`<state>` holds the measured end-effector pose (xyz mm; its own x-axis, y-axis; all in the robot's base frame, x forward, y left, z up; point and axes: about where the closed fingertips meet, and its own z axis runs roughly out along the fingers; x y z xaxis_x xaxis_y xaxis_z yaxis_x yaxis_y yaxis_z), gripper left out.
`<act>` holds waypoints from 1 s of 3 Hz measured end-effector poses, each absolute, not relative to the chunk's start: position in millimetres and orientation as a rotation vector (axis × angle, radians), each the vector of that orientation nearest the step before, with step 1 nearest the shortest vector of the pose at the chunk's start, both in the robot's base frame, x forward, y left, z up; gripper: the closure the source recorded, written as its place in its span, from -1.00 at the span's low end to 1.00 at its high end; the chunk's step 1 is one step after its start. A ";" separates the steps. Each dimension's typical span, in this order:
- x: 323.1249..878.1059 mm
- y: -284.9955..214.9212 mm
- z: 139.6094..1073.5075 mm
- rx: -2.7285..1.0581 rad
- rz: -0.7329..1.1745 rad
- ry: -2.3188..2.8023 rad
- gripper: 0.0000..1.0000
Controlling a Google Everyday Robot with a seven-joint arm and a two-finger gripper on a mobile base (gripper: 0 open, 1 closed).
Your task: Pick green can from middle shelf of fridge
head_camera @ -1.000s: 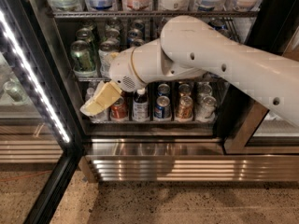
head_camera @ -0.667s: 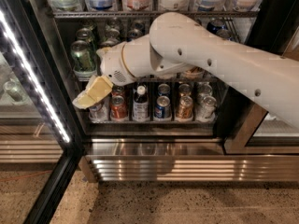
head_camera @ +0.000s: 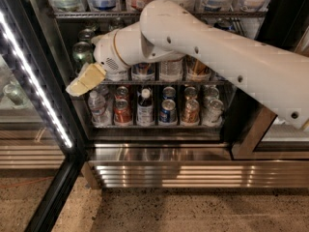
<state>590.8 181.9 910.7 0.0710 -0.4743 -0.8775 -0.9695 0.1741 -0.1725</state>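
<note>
Nearest you, the speckled floor spans the bottom edge. Your gripper (head_camera: 86, 80) sits at the left end of the middle shelf (head_camera: 212, 81), just below the green can (head_camera: 82, 54). It is open. The arm (head_camera: 217, 47) hides most of that shelf's cans.

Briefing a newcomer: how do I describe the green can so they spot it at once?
In the fridge, find the middle shelf, the wire rack the white arm crosses. The green can stands at its left end, just above the gripper; it is shiny green, while cans further right are blue, white and gold.
</note>
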 end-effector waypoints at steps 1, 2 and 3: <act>591.0 183.3 912.2 -1.436 0.687 1.538 -0.72; 591.0 183.4 912.2 -1.437 0.687 1.538 -0.32; 591.9 188.5 911.9 -1.447 0.688 1.527 -0.38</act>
<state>591.9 188.5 911.9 0.0841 -0.4729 -0.8771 -0.9702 0.1618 -0.1803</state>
